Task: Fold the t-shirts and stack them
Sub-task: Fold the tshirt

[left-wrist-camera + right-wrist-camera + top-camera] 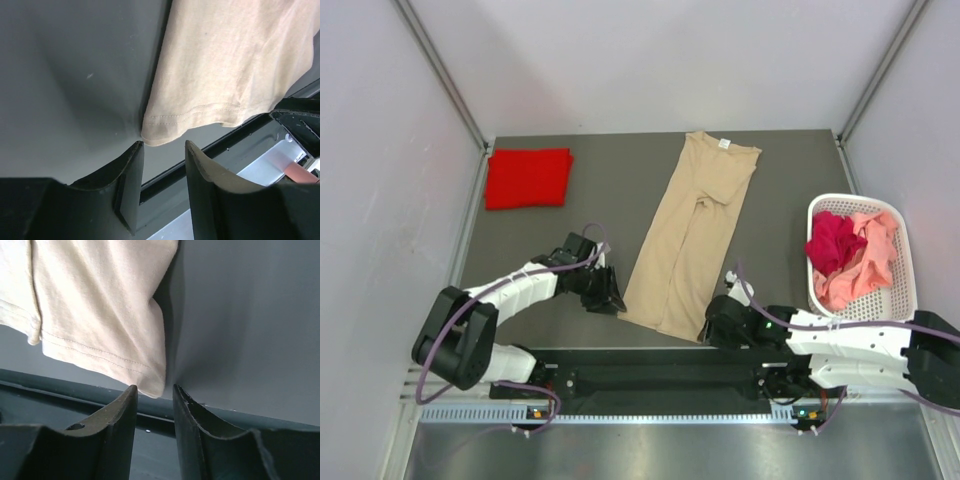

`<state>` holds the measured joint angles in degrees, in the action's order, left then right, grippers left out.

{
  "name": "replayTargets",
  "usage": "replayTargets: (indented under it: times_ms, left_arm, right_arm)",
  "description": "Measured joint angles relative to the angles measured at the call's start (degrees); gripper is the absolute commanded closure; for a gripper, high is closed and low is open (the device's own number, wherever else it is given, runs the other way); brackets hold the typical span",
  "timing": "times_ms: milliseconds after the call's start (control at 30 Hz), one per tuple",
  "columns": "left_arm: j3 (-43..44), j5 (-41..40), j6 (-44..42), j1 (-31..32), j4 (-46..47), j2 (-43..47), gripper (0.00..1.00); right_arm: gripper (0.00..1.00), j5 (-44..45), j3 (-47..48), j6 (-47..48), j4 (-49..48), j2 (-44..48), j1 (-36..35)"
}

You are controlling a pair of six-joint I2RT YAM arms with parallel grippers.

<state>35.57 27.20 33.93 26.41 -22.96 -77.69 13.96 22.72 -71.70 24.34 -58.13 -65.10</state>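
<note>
Lying down the middle of the table (520, 250), the tan t-shirt (685, 240) is running its long axis from the far edge toward the arms, while the white basket (865, 305) at right is holding pink and red shirts (850, 255) and a folded red t-shirt (528, 178) is resting far left. The left gripper (608, 298) and right gripper (712, 325) are each sitting at their own near hem corner, jaws narrowly parted, empty, cloth just ahead.

White arms (510, 290), purple cables (603, 240), black fingers (127, 190)
</note>
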Motion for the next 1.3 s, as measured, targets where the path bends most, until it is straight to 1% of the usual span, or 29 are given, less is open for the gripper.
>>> replayTargets:
  times_ms: [233,267,300,367,400,433,467,667,933,1100,1300]
  left_arm:
    - [-1.2,0.02,0.0,0.28,1.66,-2.01,0.63]
    - [-1.2,0.02,-0.02,0.35,1.75,-2.23,0.66]
    - [-1.2,0.02,-0.02,0.39,1.95,-2.34,0.68]
    - [-1.22,0.07,0.07,0.52,2.23,-2.49,0.78]
    - [-1.25,0.26,0.0,0.61,2.34,-2.6,0.93]
    - [-1.25,0.35,0.26,0.66,2.43,-2.75,1.0]
    - [-1.25,0.48,0.24,0.74,2.58,-3.02,1.0]
    - [-1.25,0.98,2.14,2.27,2.1,-2.75,1.0]
    - [-0.96,-0.11,6.97,6.84,-1.38,5.46,1.0]
    - [-0.96,-1.36,9.97,11.1,-2.34,5.84,1.0]
    - [-0.96,-2.64,12.96,14.62,-2.75,5.86,1.0]
  right_arm:
    - [0.67,-0.26,-0.24,-2.08,-1.64,-0.74,0.0]
    - [0.68,-0.28,-0.24,-2.29,-1.86,-0.9,0.0]
    - [0.71,-0.31,-0.24,-2.45,-1.92,-0.96,0.0]
    - [0.78,-0.33,-0.33,-2.56,-1.9,-1.05,0.0]
    - [0.89,-0.33,-0.39,-2.51,-1.9,-1.07,0.0]
    - [0.96,-0.35,-0.61,-2.43,-1.99,-1.05,0.0]
    - [1.0,-0.37,-0.76,-2.64,-1.7,-1.07,0.0]
    - [1.0,-0.33,-0.96,-2.64,1.2,1.03,0.0]
    - [1.0,-1.55,-2.32,-1.95,8.37,10.1,0.0]
    - [1.0,-3.37,-3.3,-1.79,13.42,16.13,0.0]
    - [1.0,-4.85,-3.13,-1.51,19.45,19.04,-0.44]
